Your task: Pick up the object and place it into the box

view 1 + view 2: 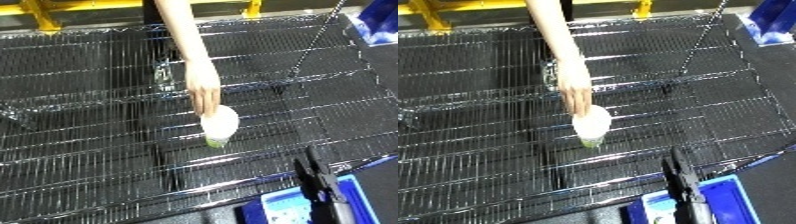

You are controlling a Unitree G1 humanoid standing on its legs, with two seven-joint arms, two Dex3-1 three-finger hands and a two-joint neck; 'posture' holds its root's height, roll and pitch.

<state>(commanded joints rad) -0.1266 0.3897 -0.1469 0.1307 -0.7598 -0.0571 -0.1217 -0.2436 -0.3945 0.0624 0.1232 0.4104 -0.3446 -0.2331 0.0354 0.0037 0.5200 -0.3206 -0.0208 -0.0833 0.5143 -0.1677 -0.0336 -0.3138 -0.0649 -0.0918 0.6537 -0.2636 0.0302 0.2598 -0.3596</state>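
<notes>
Left eye view: person's hand (203, 90) on white cup (219, 125), mid wire shelf (80, 150). Right hand (315, 182) near right, beside blue bin (351, 192), fingers impossible to read. Nothing picked; everything left to do.

White cup (219, 122), green base, on wire shelf (89, 150); blue bin (351, 197) near.

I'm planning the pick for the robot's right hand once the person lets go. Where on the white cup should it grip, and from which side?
Probably around the white cup's wide pale body, coming from the near right, where the right hand already is. The cup seems to stand upright on the wire rack, its small green end down, and a person's hand covers its far side.
</notes>
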